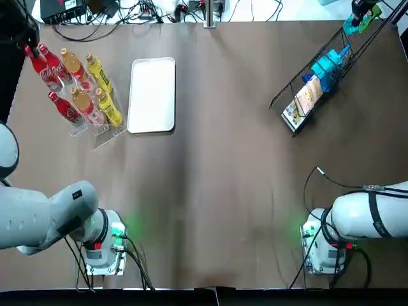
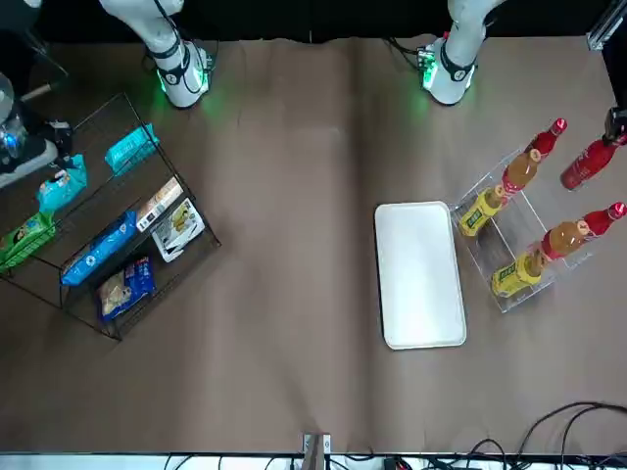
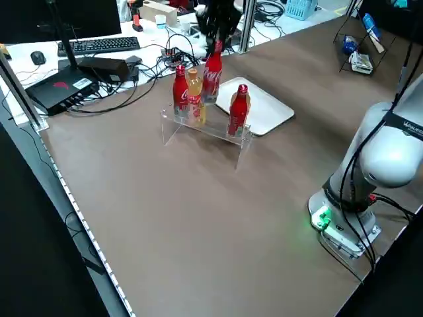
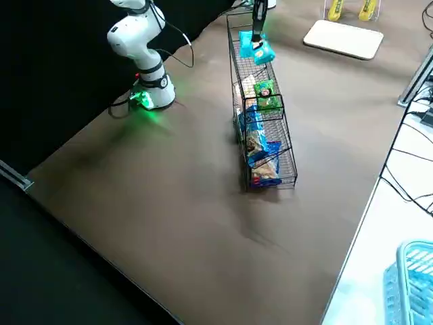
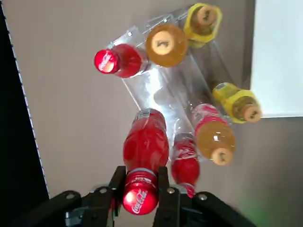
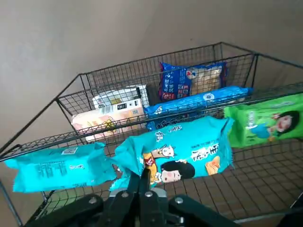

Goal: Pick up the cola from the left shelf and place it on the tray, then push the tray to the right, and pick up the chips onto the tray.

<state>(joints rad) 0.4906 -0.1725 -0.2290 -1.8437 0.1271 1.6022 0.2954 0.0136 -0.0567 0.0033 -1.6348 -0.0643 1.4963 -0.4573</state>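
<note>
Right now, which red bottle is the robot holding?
The cola above the clear shelf, neck pinched in the left gripper; the other two colas stand in the shelf.

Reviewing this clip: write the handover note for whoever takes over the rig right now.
The left gripper has its fingers shut on the neck of a red cola bottle, held raised by the clear acrylic shelf at the table's far left.
The right gripper has its fingers shut on a teal chips bag at the black wire rack, far right.
The white rectangular tray lies bare beside the shelf.
Done: both grasps.
Left: set cola on tray, push tray right, put chips on tray.
</note>
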